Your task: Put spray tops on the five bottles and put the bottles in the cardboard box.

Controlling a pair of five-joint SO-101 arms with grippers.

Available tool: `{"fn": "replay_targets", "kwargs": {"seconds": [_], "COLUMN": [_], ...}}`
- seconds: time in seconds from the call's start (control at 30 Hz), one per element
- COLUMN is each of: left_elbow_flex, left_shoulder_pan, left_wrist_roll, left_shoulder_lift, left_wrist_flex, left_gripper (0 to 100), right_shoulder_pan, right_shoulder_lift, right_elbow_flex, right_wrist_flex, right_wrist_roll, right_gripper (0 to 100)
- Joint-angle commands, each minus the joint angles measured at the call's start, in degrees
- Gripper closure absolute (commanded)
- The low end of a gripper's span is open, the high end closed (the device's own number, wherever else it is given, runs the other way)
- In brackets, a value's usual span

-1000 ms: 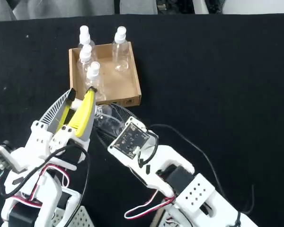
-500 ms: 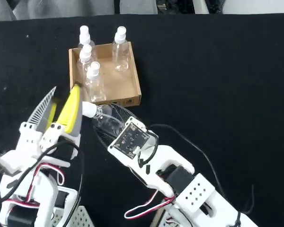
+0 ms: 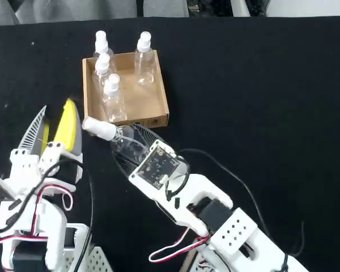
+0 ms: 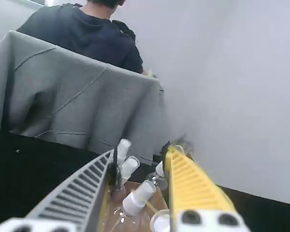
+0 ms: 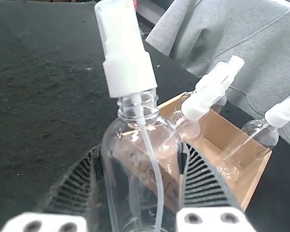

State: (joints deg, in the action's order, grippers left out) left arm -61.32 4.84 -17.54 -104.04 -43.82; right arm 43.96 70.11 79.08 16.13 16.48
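Beside cardboard box (image 3: 143, 105), right pincer (image 3: 130, 143) grips capped bottle (image 3: 123, 147); left pincer (image 3: 56, 106) part open, empty; four bottles (image 3: 144, 63) stand at box.

The bottles (image 3: 145, 67) are clear with white spray tops (image 3: 144, 39), the cardboard box (image 3: 144, 97) brown, the table (image 3: 260, 85) black.

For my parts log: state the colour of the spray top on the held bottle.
White spray top on the bottle; best in right wrist view.
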Motion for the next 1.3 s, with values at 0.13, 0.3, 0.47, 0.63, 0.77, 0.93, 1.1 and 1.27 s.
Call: {"fn": "replay_targets", "kwargs": {"seconds": [0.13,0.3,0.47,0.63,0.77,0.93,1.1,1.27], "left_elbow_flex": [-3.03,-6.11,-7.52,-8.31,-8.75,-8.75,-8.75,-8.75], "left_shoulder_pan": [7.25,7.08,5.05,-0.48,-4.0,-7.16,-12.53,-17.71], "left_wrist_roll": [-6.59,-7.12,-7.03,-6.86,-6.77,-6.68,-0.53,3.87], "left_shoulder_lift": [0.26,0.26,0.26,0.26,0.26,0.26,0.26,0.26], "left_wrist_flex": [0.44,0.53,0.53,0.53,0.53,0.53,0.53,0.35], "left_gripper": [85,85,84,84,84,84,85,85], "right_shoulder_pan": [-8.7,-8.79,-8.7,-6.68,-4.75,-2.64,-1.58,-1.58], "right_shoulder_lift": [5.23,13.76,23.43,27.74,27.74,27.74,27.74,27.74], "right_elbow_flex": [-0.22,3.12,7.08,9.8,10.51,11.47,10.95,11.12], "right_wrist_flex": [-1.67,-1.76,-1.32,-1.32,-1.23,-1.23,1.14,1.41], "right_wrist_roll": [-5.01,-4.66,-4.92,-4.57,-4.57,-4.57,-4.48,-4.48], "right_gripper": [91.3,91.3,91.3,91.3,91.3,91.3,91.3,91.3]}}
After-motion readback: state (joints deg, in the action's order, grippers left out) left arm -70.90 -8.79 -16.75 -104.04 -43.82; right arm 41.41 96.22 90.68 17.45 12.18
